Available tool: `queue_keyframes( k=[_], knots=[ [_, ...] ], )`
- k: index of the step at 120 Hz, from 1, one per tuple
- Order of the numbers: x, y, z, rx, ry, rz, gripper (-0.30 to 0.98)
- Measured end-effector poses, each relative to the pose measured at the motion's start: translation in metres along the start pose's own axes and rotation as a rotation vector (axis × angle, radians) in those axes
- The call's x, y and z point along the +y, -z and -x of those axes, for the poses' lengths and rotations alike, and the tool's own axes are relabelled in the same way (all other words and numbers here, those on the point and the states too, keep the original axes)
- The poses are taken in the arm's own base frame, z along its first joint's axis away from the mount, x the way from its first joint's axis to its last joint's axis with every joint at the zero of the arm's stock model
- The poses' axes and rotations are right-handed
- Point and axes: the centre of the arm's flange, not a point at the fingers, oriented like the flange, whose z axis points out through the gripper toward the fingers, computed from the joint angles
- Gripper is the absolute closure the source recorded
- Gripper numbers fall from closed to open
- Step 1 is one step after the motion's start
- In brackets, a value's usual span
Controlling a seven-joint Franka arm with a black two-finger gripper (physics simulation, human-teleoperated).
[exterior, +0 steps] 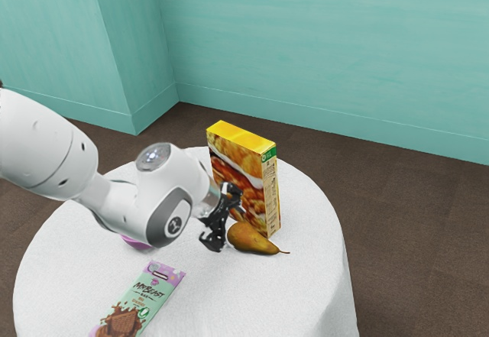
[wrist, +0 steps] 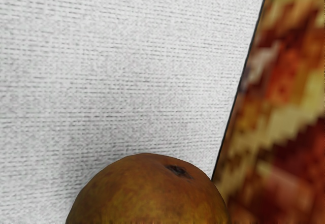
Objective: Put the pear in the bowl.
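Steer the open, black two-finger gripper (exterior: 231, 228) clear of the tall yellow cardboard box (exterior: 243, 167) beside it, centring on the plump brown pear (exterior: 250, 240) before squeezing.

the arm (exterior: 118, 201) reaches in from the exterior view's left. its gripper (exterior: 227, 229) slants downward, fingers apart.

It looks like a home: teal walls (exterior: 328, 46), brown floor (exterior: 405, 230), cloth-covered table (exterior: 306, 283).

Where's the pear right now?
The pear lies on the white tablecloth, just to the exterior view's right of the end effector, beside the foot of the yellow box.
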Motion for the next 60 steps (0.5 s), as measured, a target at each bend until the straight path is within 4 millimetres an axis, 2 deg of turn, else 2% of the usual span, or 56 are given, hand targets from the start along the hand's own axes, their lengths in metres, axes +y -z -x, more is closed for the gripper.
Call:
queue_keyframes(
  k=[25,60],
  knots=[
    [-0.003,-0.005,0.009,-0.007,-0.018,0.012,0.05],
    [-0.005,-0.013,0.009,-0.006,-0.053,0.009,0.09]
  ],
)
